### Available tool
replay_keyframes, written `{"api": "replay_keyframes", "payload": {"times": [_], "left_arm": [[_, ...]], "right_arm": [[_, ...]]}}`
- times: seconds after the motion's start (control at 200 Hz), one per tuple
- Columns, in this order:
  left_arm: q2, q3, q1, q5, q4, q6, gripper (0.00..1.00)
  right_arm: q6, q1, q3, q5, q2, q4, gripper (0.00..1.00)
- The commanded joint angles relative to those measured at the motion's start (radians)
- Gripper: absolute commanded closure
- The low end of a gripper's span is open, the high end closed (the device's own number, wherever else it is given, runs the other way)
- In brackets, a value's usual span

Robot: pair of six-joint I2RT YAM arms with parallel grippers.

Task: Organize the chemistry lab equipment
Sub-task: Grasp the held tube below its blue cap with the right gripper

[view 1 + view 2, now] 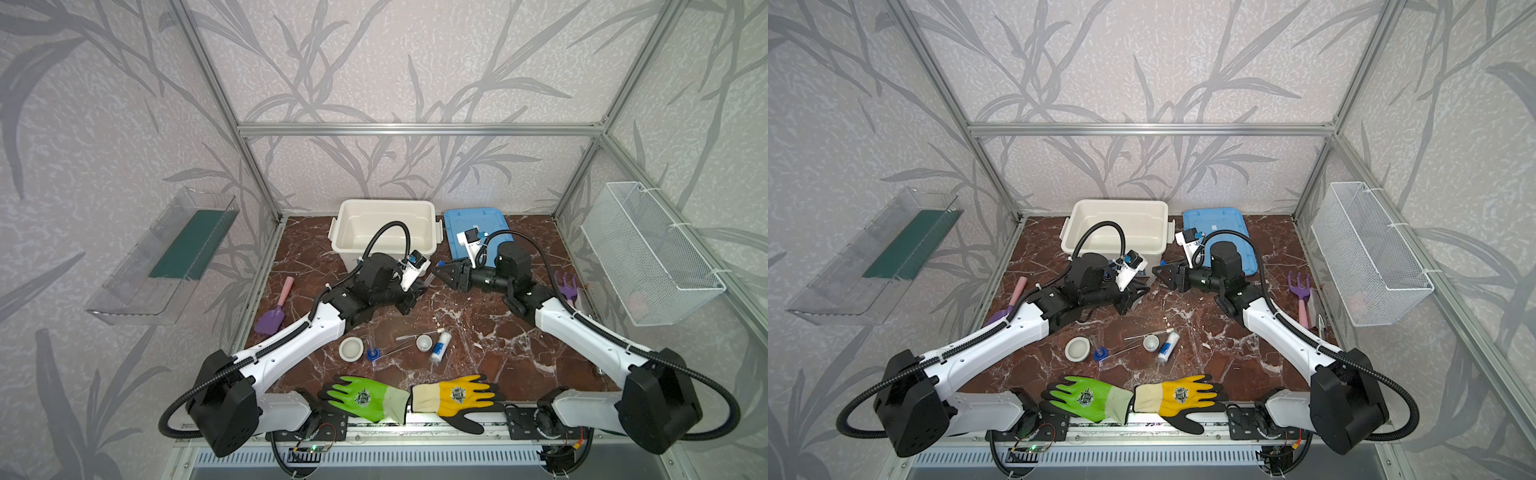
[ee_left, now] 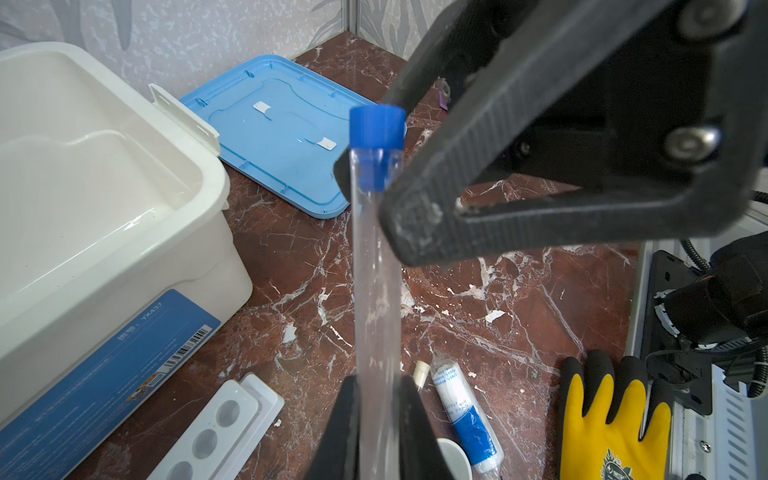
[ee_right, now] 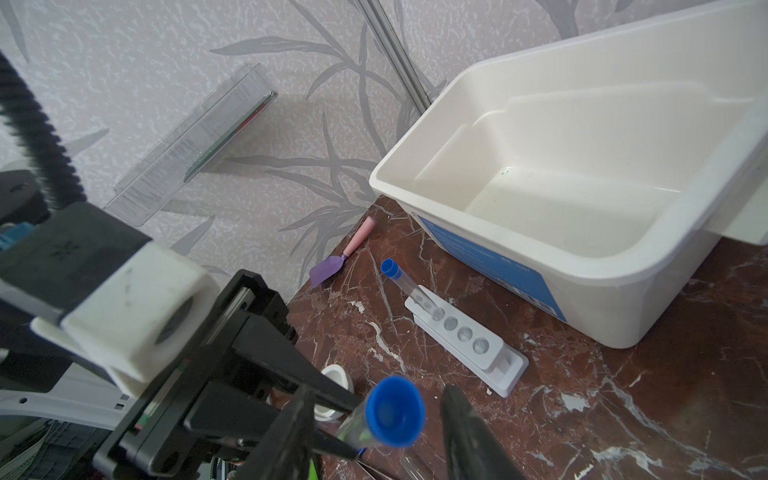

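1. Left claw (image 2: pixel 376 399): pinched on the lower end of a clear test tube (image 2: pixel 376 291), held in the air above the worktop (image 2: pixel 519 299), beside the white bin (image 2: pixel 199 174). The wall is smooth and the grip is at one end, so a sideways push may pivot the tube or slide it out
2. Blue cap (image 3: pixel 395 409): sits between the two claws. A squeeze on the cap alone may tilt the tube or pull the cap off; a fall may strike the white rack (image 3: pixel 469 336) or the racked tube (image 3: pixel 405 282)
3. Right claw (image 3: pixel 380 392): spread, one jaw each side of the cap, not pressing. Closing off-centre would knock the tube, and an early release by the left claw would drop it
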Motion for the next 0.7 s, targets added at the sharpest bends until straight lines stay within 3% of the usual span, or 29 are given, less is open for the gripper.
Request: {"api": "replay_keyframes", "payload": {"times": [0.0, 0.695], "left_arm": [[-0.027, -0.009, -0.004, 0.008, 0.013, -0.003, 0.87], [-0.019, -0.003, -0.008, -0.012, 0.012, 0.000, 0.87]], "right_arm": [[0.028, 0.009, 0.030, 0.005, 0.019, 0.071, 0.52], [0.068, 0.013, 0.016, -0.012, 0.046, 0.120, 0.79]]}}
